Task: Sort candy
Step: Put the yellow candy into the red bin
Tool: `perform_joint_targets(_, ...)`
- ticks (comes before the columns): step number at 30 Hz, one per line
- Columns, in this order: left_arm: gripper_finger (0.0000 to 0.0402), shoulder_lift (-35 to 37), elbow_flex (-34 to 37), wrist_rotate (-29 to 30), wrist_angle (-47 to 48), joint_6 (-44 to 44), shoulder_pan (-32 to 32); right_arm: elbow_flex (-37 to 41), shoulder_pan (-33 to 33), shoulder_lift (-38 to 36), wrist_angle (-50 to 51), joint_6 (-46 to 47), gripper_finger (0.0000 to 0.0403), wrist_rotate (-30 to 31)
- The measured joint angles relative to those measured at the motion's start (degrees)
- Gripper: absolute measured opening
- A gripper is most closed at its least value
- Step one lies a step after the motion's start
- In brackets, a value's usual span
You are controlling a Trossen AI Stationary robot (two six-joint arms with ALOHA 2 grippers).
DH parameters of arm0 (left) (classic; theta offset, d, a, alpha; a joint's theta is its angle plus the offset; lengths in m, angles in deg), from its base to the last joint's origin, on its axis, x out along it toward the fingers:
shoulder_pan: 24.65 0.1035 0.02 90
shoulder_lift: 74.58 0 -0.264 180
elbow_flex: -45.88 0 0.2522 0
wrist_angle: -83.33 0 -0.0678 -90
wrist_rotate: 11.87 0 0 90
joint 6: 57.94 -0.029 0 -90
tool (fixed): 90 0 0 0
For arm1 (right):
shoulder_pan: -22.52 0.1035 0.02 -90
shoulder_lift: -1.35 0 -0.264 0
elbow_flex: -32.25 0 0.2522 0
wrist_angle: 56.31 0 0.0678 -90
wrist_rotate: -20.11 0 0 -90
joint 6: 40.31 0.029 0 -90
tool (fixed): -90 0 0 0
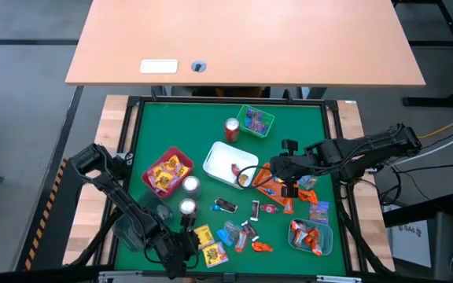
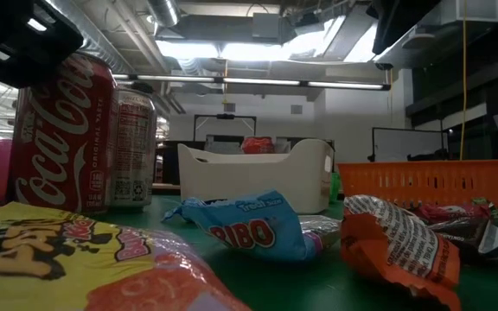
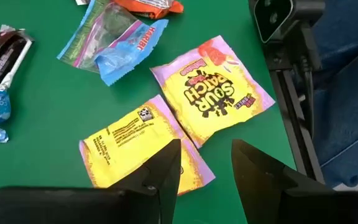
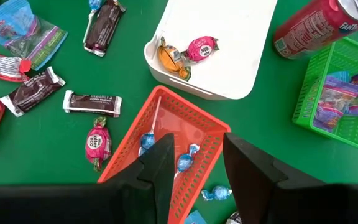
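Two yellow Sour Patch packets lie flat on the green mat near the table's front edge, one face down and one face up. My left gripper hovers open just over them, its fingers on either side of the face-down packet's purple-edged corner. More candy is scattered mid-table: blue Haribo bags, dark bars, a pink sweet. My right gripper hangs open above the orange tray, where blue-wrapped lollipops lie.
A white tray holds an orange and a pink sweet. Purple-blue packets fill a green basket, next to a red can. At the left are a red tray and two cans, one red and one silver. A black camera mount stands at the front edge.
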Motion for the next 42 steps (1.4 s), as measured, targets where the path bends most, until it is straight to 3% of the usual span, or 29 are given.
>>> perform_joint_targets(20,0.013,-0.1,0.0,0.3,4.1,-0.5,2.8,0.0,0.0,0.0,0.0,-0.1,0.0136,0.0)
perform_joint_targets(33,0.0129,-6.5,-0.2,-2.7,2.4,-0.4,2.8,0.0,0.0,0.0,0.3,-0.3,0.0136,0.0)
perform_joint_targets(37,0.0109,-6.5,-0.2,-2.5,2.5,-0.5,2.8,0.0,1.8,0.0,1.7,-0.2,0.0136,0.6)
perform_joint_targets(42,0.0055,-6.5,-0.2,-2.4,2.7,-0.2,2.8,0.0,7.4,-0.8,2.7,0.2,0.0136,3.6)
